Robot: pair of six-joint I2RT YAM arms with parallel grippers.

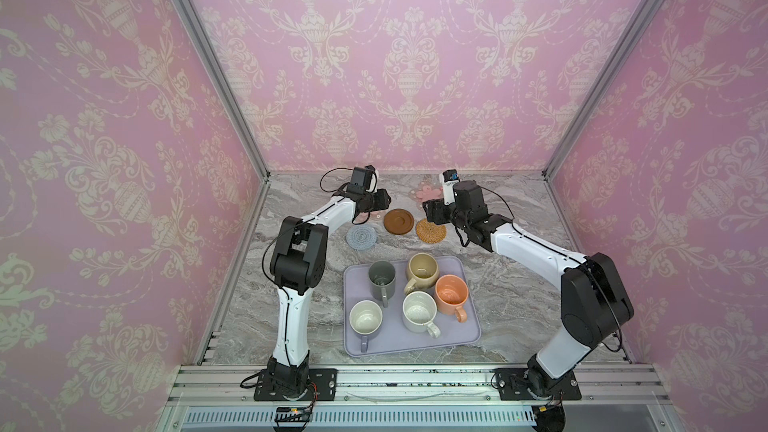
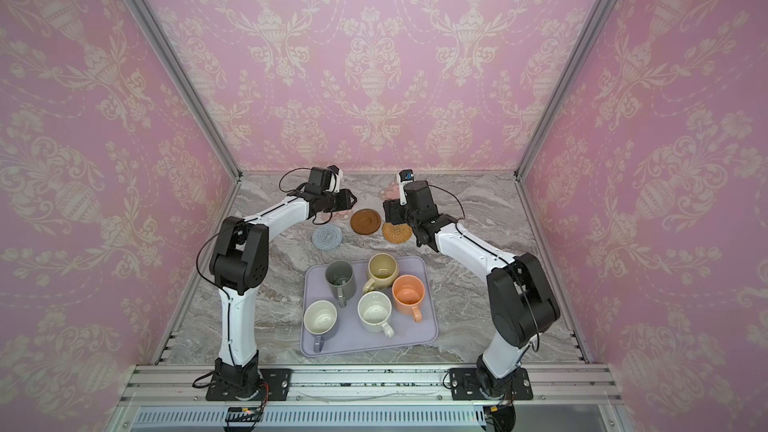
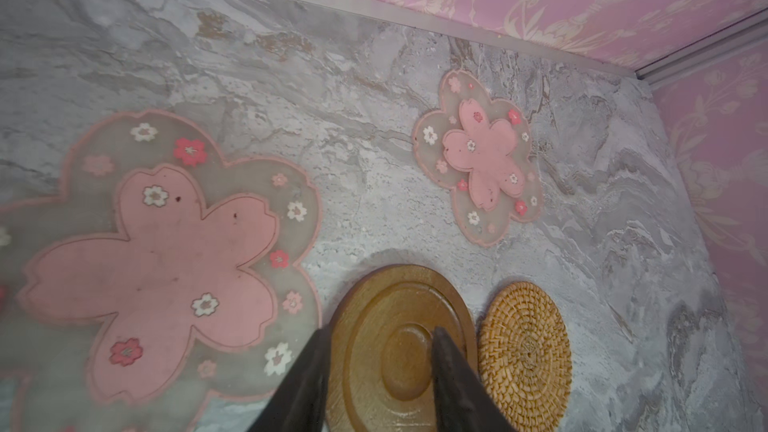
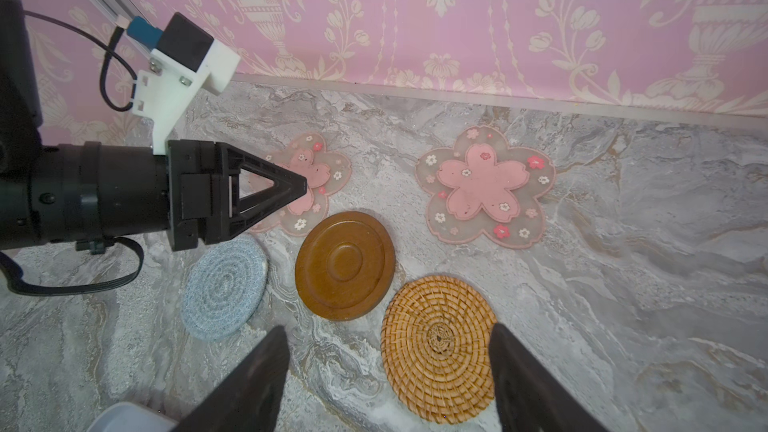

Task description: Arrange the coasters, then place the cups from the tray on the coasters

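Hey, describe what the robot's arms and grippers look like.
The left arm and right arm match: white shells, bulky black joints, thin black cables looping outside. The left gripper and right gripper are black with tapered fingers. A white bracket carries the left wrist's black camera.

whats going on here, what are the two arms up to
Two robot arms are arranging coasters at the back of the marble table. Five lie flat: a flower coaster, a second flower coaster, a brown disc, a rattan round and a blue crocheted round. The left gripper is over the first flower coaster, jaws partly open and empty. The right gripper is wide open above the rattan round. All five cups are still on the tray.
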